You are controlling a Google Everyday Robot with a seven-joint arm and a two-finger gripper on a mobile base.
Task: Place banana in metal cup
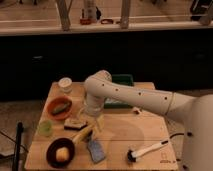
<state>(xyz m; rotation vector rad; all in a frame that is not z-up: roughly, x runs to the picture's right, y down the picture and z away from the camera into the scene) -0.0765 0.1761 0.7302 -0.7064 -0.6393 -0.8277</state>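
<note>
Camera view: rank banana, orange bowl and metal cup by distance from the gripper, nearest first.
1. banana, right beside the gripper, towards the front.
2. orange bowl, mid-depth, nearer the side edge.
3. metal cup, back corner.

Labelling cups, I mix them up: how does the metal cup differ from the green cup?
The metal cup is pale silvery-white; the green cup is translucent green. The metal cup stands far back on the table; the green cup nearer, at its left edge. Both are short, round, upright. The gripper hangs by the banana.
</note>
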